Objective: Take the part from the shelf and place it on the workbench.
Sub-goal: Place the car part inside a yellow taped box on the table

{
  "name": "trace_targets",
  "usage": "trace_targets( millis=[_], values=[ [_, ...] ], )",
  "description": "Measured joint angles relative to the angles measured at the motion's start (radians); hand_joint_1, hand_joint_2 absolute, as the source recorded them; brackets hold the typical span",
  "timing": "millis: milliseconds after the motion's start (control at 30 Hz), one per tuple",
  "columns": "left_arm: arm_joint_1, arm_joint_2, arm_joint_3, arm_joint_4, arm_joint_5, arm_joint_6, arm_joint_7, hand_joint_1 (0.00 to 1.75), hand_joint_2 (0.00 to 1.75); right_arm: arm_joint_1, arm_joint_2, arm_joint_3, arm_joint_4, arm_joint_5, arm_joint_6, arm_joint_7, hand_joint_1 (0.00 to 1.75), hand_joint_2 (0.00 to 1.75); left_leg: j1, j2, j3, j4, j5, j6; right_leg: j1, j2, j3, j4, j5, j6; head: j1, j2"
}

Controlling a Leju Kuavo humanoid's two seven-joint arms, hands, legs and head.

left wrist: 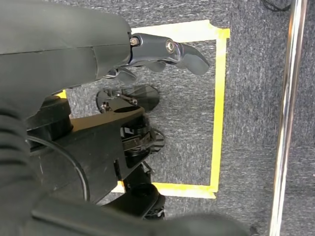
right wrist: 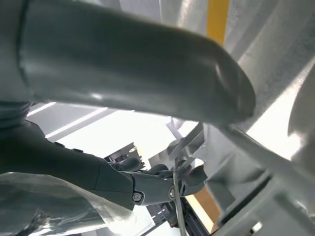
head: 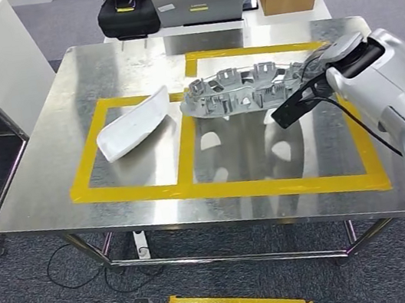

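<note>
Steel workbench (head: 135, 186) with yellow tape boxes. Grey part (head: 237, 91) is held up over the right box, across the tape divider, right end in the right hand (right wrist: 163, 182), whose fingers curl around the part's edge. White tray (head: 134, 124) in left box. Left hand (left wrist: 163, 51) hangs over carpet, fingers loosely apart, holding nothing.

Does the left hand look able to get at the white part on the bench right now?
Probably not as it hangs: the left hand is down over the carpet, while the white part lies on the workbench.
</note>
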Motion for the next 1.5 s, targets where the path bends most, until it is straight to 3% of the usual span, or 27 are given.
trace_targets(
  millis=[500, 700, 833, 900, 967, 1100, 1200, 1333, 1400, 1467, 1500],
  values=[
    [-0.001, 0.008, -0.013, 0.0, 0.032, 0.021, -0.002, 0.0, 0.0, -0.004, -0.047, 0.016, -0.011, -0.11, -0.03, 0.059, 0.0, 0.0, 0.0, 0.0, 0.0, 0.0, 0.0, 0.0, 0.0, 0.0, 0.0, 0.0, 0.0, 0.0, 0.0, 0.0],
    [0.011, 0.01, -0.011, 0.0, 0.067, 0.06, -0.029, 0.0, 0.0, -0.005, -0.093, -0.071, -0.039, -0.292, -0.177, 0.107, 0.0, 0.0, 0.0, -0.001, 0.0, 0.0, 0.0, 0.001, 0.0, -0.002, 0.0, 0.0, 0.0, 0.0, 0.0, 0.0],
    [0.026, 0.012, -0.009, 0.0, 0.082, 0.065, -0.036, 0.0, 0.0, 0.044, -0.172, -0.184, -0.135, -0.486, -0.346, 0.08, 0.0, 0.0, 0.0, -0.002, -0.001, 0.001, -0.001, 0.001, 0.0, -0.005, 0.002, -0.003, -0.001, 0.0, 0.0, 0.0],
    [0.035, 0.015, -0.008, 0.0, 0.086, 0.074, -0.037, 0.0, 0.0, 0.137, -0.222, -0.277, -0.228, -0.609, -0.416, 0.05, 0.0, 0.0, 0.002, -0.003, 0.002, 0.001, -0.002, 0.002, 0.003, -0.006, 0.008, -0.007, -0.001, 0.0, 0.0, 0.0],
    [0.051, 0.019, -0.005, 0.0, 0.09, 0.084, -0.044, 0.0, 0.0, 0.295, -0.269, -0.398, -0.351, -0.72, -0.473, 0.007, 0.0, 0.0, 0.005, -0.005, 0.006, 0.0, -0.005, 0.004, 0.006, -0.008, 0.016, -0.012, -0.001, 0.001, 0.001, 0.0],
    [0.088, 0.026, 0.009, 0.0, 0.097, 0.092, -0.078, 0.0, 0.0, 0.762, -0.308, -0.708, -0.687, -0.977, -0.491, -0.121, 0.0, 0.0, 0.006, -0.019, 0.009, 0.001, -0.011, 0.011, 0.006, -0.021, 0.027, -0.019, -0.007, 0.008, 0.002, 0.0],
    [0.109, 0.029, 0.02, 0.0, 0.097, 0.103, -0.087, 0.0, 0.0, 1.101, -0.262, -0.93, -0.934, -1.105, -0.424, -0.171, 0.0, 0.0, 0.002, -0.026, 0.007, 0.003, -0.016, 0.018, 0.002, -0.029, 0.028, -0.02, -0.012, 0.015, 0.002, 0.0],
    [0.123, 0.028, 0.04, 0.0, 0.099, 0.116, -0.09, 0.0, 0.0, 1.398, -0.166, -1.119, -1.177, -1.154, -0.401, -0.184, 0.0, 0.0, 0.005, -0.025, 0.017, -0.015, -0.006, 0.028, 0.001, -0.025, 0.026, -0.016, -0.025, 0.023, 0.003, 0.0],
    [0.124, 0.027, 0.048, 0.0, 0.103, 0.123, -0.092, 0.0, 0.0, 1.501, -0.112, -1.184, -1.259, -1.173, -0.408, -0.174, 0.0, 0.0, 0.011, -0.021, 0.024, -0.03, 0.001, 0.033, 0.001, -0.014, -0.006, 0.053, -0.075, 0.026, 0.007, 0.0],
    [0.125, 0.026, 0.059, 0.0, 0.107, 0.127, -0.095, 0.0, 0.0, 1.58, -0.058, -1.236, -1.31, -1.222, -0.399, -0.154, 0.0, 0.0, 0.012, -0.019, 0.023, -0.032, 0.002, 0.034, -0.001, -0.009, -0.063, 0.185, -0.136, 0.031, 0.009, 0.0],
    [0.127, 0.025, 0.063, 0.0, 0.108, 0.128, -0.095, 0.0, 0.0, 1.613, -0.032, -1.258, -1.327, -1.245, -0.393, -0.147, 0.0, 0.0, 0.012, -0.017, 0.023, -0.031, 0.002, 0.034, -0.002, -0.008, -0.086, 0.235, -0.149, 0.033, 0.009, 0.0]
  ],
)
